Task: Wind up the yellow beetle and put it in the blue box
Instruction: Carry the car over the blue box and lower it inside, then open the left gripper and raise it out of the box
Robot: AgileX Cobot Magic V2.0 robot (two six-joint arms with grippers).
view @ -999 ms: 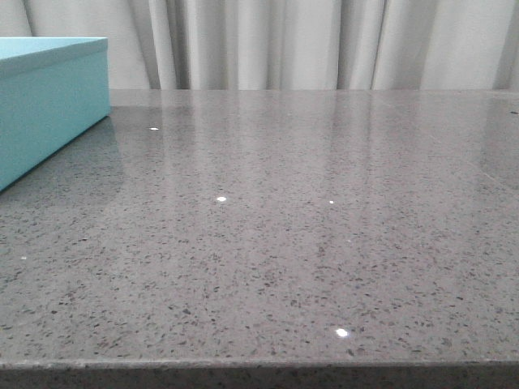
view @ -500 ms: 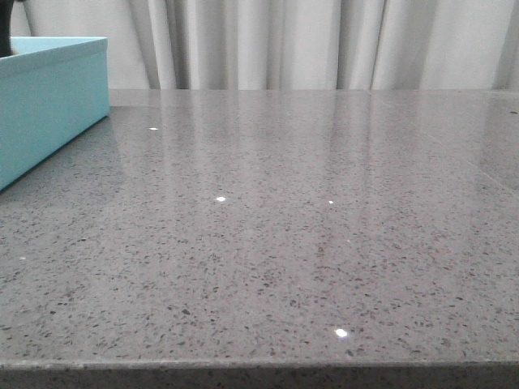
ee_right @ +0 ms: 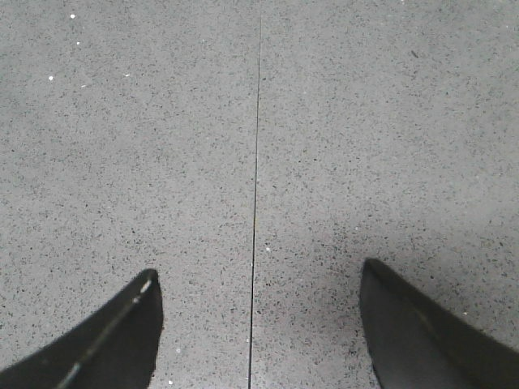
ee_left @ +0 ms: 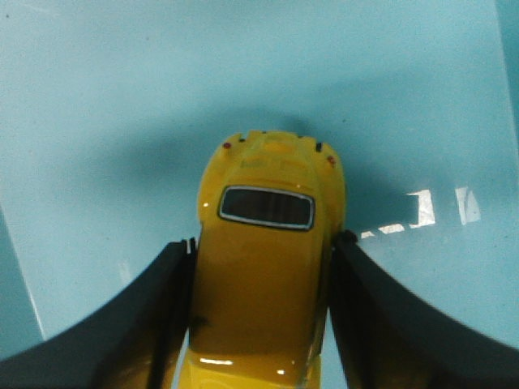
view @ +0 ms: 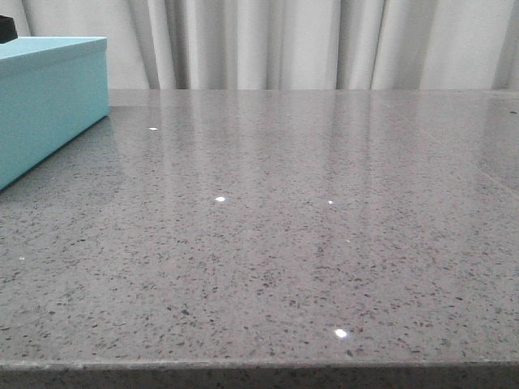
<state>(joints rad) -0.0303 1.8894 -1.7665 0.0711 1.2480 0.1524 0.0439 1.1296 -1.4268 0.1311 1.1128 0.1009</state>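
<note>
The blue box (view: pixel 49 97) stands at the table's far left in the front view. In the left wrist view its turquoise surface (ee_left: pixel 122 97) fills the background. My left gripper (ee_left: pixel 268 240) is shut on the yellow beetle (ee_left: pixel 272 162), with a black finger on each side of the roof. The car casts a shadow on the blue surface right under it; I cannot tell whether it touches. A dark bit of the left arm (view: pixel 6 29) shows above the box. My right gripper (ee_right: pixel 259 270) is open and empty over the grey table.
The grey speckled table (view: pixel 284 227) stretches from the box to the right edge, with its front edge near the bottom of the front view. A thin seam (ee_right: pixel 255 162) runs through the tabletop under the right gripper. White curtains (view: pixel 308 40) hang behind.
A dark part of the left arm has come into the front view above the box's far left edge. The box and table have not moved.
</note>
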